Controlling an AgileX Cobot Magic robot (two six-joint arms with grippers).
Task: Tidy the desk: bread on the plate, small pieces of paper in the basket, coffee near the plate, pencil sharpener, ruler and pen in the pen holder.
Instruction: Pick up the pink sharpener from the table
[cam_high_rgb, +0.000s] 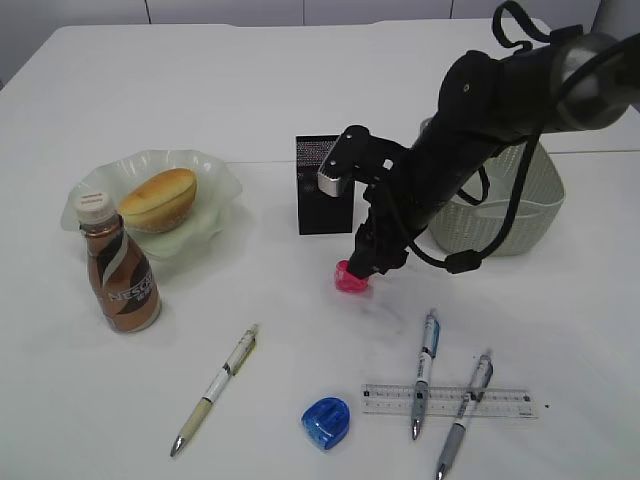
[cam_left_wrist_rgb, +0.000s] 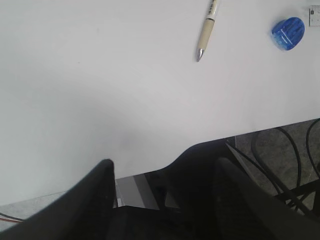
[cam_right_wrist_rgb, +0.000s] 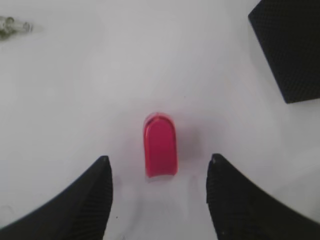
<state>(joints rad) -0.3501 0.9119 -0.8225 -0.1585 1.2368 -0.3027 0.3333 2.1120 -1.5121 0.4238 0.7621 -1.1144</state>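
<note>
left gripper dark fingers spread | beige-barrelled pen on white table | blue plastic pencil sharpener near pen

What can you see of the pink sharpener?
The pink sharpener is small, glossy plastic with one rounded end and one flat end. It lies on the white table, in front of the black pen holder. The right hand is open, one finger on each side of it, with no contact visible.
</note>
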